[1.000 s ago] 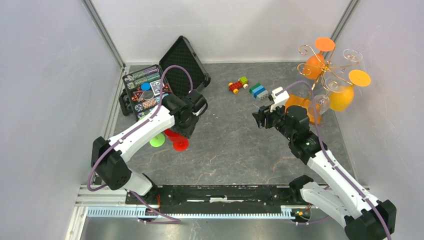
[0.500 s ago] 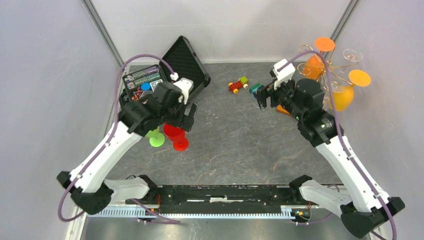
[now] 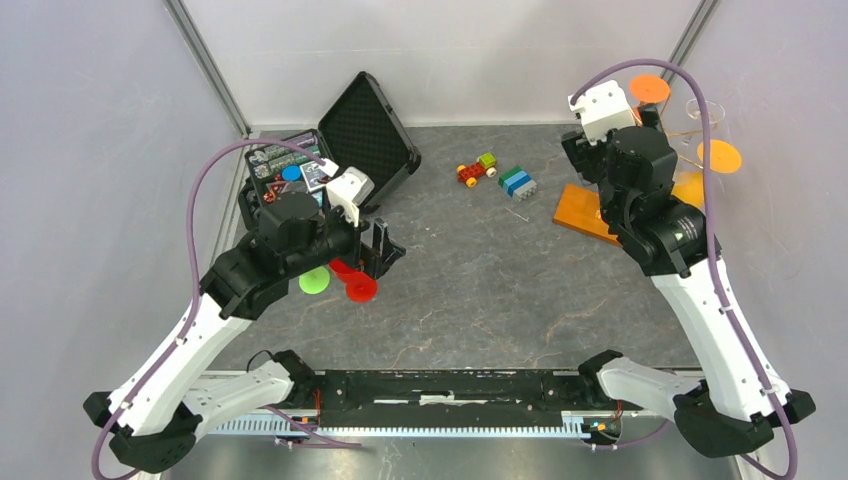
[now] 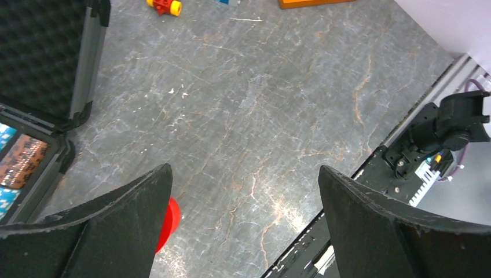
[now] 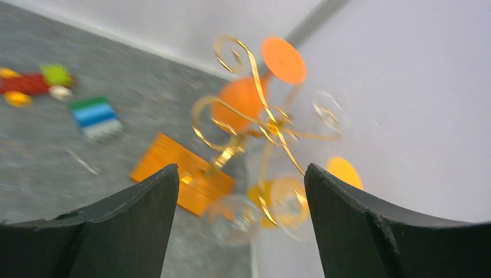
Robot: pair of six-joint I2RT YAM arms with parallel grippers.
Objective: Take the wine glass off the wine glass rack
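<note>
Jaws spread wide to take a stem, the right gripper (image 5: pixel 240 168) faces the thin gold wire wine glass rack (image 5: pixel 272 124) in the table's far right corner, where an orange wine glass (image 5: pixel 240 107) hangs bowl-down by its foot, while the left gripper (image 4: pixel 243 174), likewise parted, idles.

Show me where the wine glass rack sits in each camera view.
Top external: wine glass rack far right, mostly behind the right arm, wooden base showing.
Left wrist: only the rack's base corner, top edge.
Right wrist: rack at centre, blurred.
Shared landmark: the toy car, left of the rack.
</note>
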